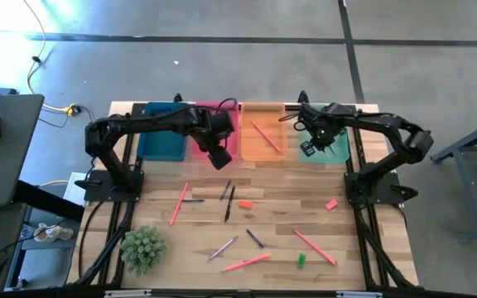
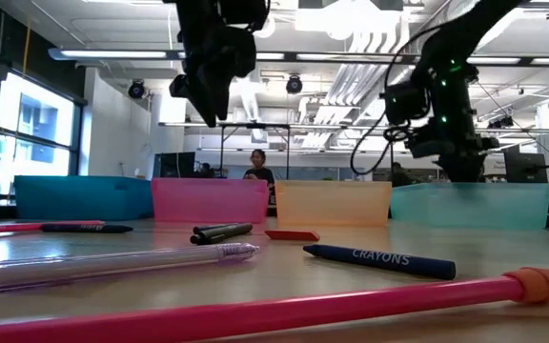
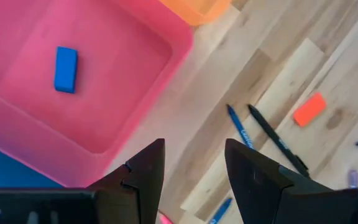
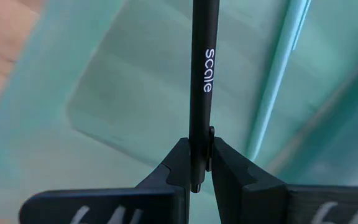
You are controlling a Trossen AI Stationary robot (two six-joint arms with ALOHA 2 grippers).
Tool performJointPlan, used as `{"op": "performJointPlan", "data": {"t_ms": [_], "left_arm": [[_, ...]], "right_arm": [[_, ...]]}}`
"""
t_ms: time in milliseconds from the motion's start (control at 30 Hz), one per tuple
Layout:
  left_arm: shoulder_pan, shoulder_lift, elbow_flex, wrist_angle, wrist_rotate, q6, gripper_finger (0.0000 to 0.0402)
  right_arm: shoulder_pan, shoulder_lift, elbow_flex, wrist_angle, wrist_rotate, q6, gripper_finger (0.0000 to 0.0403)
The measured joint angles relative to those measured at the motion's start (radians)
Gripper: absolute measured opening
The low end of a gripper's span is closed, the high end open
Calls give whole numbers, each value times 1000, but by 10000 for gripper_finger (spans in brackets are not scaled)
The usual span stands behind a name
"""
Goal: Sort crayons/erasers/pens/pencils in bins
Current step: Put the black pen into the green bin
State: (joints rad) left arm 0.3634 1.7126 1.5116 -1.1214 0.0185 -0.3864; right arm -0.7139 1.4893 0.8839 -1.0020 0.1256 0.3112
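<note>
Jaws of the right gripper (image 4: 201, 163) are clamped on a black pen (image 4: 202, 81) marked "scale", held over the teal bin (image 1: 331, 142). Jaws of the left gripper (image 3: 194, 163) stand apart and empty, above the near edge of the pink bin (image 3: 114, 74), which holds 1 blue eraser (image 3: 65, 69). On the desk (image 1: 363, 248) lie 1 orange-red eraser (image 1: 245, 204), 1 pink eraser (image 1: 331, 204) and 1 green eraser (image 1: 301, 261) among loose sticks. The orange bin (image 1: 262, 136) holds 1 stick. The blue bin (image 1: 161, 136) sits at the row's left end.

Bright, even light; ceiling strips (image 2: 255, 54) glare in low view. Foreground pink pencil (image 2: 255, 310) blurred (close to lens). Shadows soft.
</note>
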Motion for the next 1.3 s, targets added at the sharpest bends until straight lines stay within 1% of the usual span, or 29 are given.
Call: {"op": "performJointPlan", "data": {"t_ms": [200,300,533,767,867,967,1133,1233,1300], "left_arm": [[-52,0,0,26,-7,-86,157],[-76,0,-8,35,-27,-128,157],[-126,1,-111,114,-39,-259,157],[-183,2,-210,261,-46,-369,157],[-212,2,-249,327,-53,-426,157],[-239,2,-284,382,-53,-494,157],[-280,6,-316,395,-85,-582,157],[-298,9,-329,396,-109,-615,157],[-309,8,-345,435,-112,-638,157]], "right_arm": [[-41,0,-67,118,-30,-52,25],[-56,0,-85,158,-31,-68,25],[-105,-1,-118,203,-32,-109,25],[-131,-1,-128,227,-30,-121,30],[-131,-1,-128,240,-24,-125,43],[-131,-1,-128,255,-22,-152,65],[-131,-1,-128,270,-22,-164,102],[-131,-1,-128,271,-28,-182,115],[-131,-1,-128,271,-30,-185,119]]}}
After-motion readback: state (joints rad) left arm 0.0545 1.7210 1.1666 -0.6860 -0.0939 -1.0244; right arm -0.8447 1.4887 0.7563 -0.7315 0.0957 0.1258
